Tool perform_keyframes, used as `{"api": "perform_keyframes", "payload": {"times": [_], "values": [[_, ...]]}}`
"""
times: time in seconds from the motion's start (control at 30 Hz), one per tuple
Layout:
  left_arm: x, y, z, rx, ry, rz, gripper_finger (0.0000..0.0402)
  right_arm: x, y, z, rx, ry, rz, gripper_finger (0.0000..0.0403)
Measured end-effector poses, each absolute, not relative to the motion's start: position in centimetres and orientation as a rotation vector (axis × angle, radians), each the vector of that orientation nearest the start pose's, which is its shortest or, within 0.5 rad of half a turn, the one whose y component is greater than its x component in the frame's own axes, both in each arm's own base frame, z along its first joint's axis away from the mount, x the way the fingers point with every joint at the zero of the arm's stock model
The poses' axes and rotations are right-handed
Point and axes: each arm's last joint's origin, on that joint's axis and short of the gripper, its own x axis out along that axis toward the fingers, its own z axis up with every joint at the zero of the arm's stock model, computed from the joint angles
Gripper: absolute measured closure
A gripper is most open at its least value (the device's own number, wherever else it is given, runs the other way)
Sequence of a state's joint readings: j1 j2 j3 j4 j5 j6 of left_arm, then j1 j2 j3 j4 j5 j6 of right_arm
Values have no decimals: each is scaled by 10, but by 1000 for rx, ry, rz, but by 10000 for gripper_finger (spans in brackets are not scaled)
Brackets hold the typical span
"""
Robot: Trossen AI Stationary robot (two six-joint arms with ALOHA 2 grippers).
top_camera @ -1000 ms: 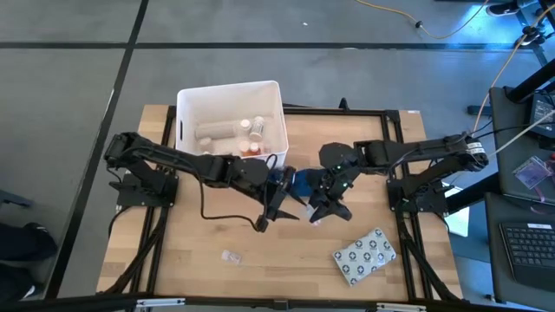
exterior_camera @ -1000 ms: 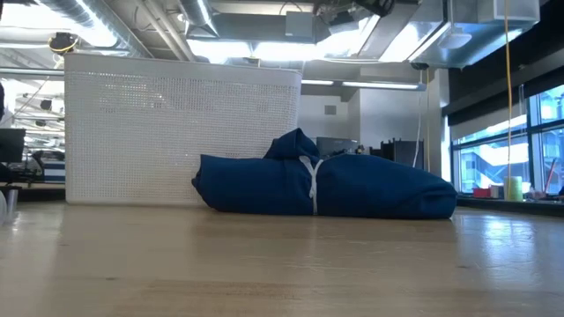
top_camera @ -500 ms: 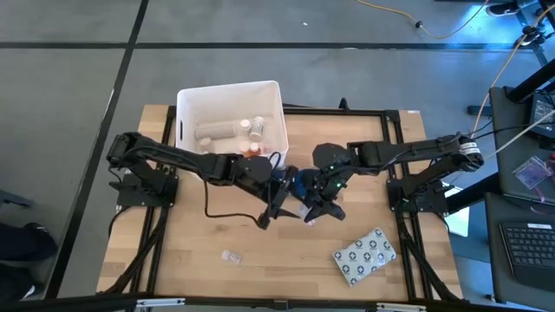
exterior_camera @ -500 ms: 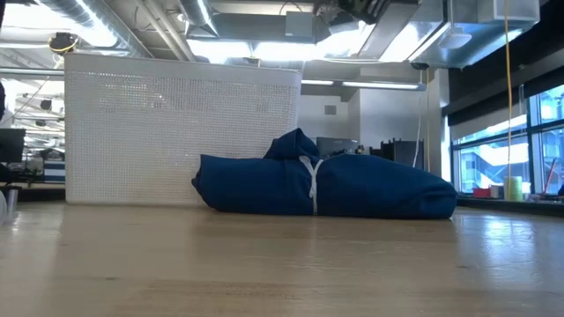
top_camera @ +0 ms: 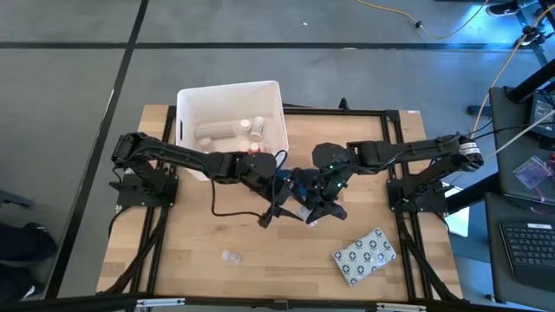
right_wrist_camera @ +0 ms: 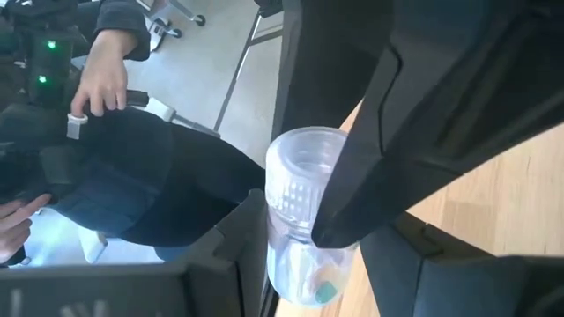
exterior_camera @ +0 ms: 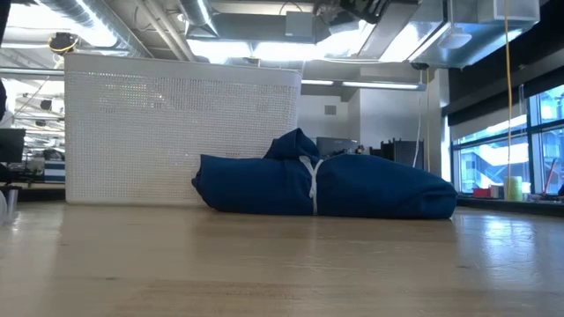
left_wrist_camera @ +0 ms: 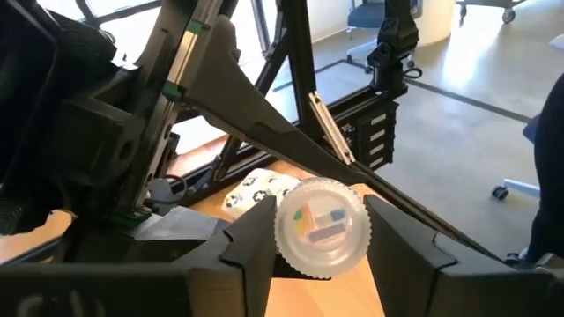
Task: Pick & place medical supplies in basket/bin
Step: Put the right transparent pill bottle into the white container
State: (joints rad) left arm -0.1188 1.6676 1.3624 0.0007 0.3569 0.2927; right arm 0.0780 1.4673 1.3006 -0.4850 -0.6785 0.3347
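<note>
A clear vial with a ribbed cap hangs over the table's middle, above the dark blue cloth. Both grippers are shut on it: my left gripper from the left, my right gripper from the right. The white tub stands at the far left of the table and holds a gauze roll, small vials and an orange bottle. Near the front right edge lies a soft printed packet. My left gripper pinches the vial's round ribbed cap by its rim between its two fingers. The fingers come about level from the table's left, and the cap faces along them. The vial is lifted clear of the table. My right gripper pinches the vial's clear body between its two fingers, at the end away from the cap. It comes from the table's right, slanting down. The cap end sticks out beyond the fingers toward my left gripper.
A small clear item lies on the wood near the front edge. The black frame rails run round the tabletop. In the right wrist view a person's hand shows in the room beyond the table.
My left gripper has hardly moved, still close to my right gripper and the vial held there. The cloth and the tub have stayed where they were.
</note>
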Motion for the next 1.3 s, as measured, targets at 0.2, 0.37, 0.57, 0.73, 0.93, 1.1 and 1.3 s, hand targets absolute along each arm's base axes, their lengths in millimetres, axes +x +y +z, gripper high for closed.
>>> {"api": "perform_keyframes", "payload": {"times": [0.2, 0.37, 0.57, 0.73, 0.93, 1.1, 1.3], "values": [[384, -54, 322, 231, 236, -516, 254, 314, 43, 330, 505, 754, 615, 243], [384, -54, 321, 227, 240, -519, 254, 312, 43, 330, 533, 774, 645, 209], [384, -52, 321, 199, 247, -512, 254, 313, 42, 329, 523, 775, 606, 145], [383, -43, 322, 101, 281, -495, 256, 309, 30, 330, 498, 778, 588, 103], [364, -24, 340, 48, 315, -456, 255, 308, 9, 329, 501, 773, 548, 94], [341, 0, 360, 21, 327, -355, 256, 305, -13, 328, 502, 766, 491, 93], [308, 58, 365, -75, 480, 81, 256, 302, -39, 326, 523, 756, 416, 93]]}}
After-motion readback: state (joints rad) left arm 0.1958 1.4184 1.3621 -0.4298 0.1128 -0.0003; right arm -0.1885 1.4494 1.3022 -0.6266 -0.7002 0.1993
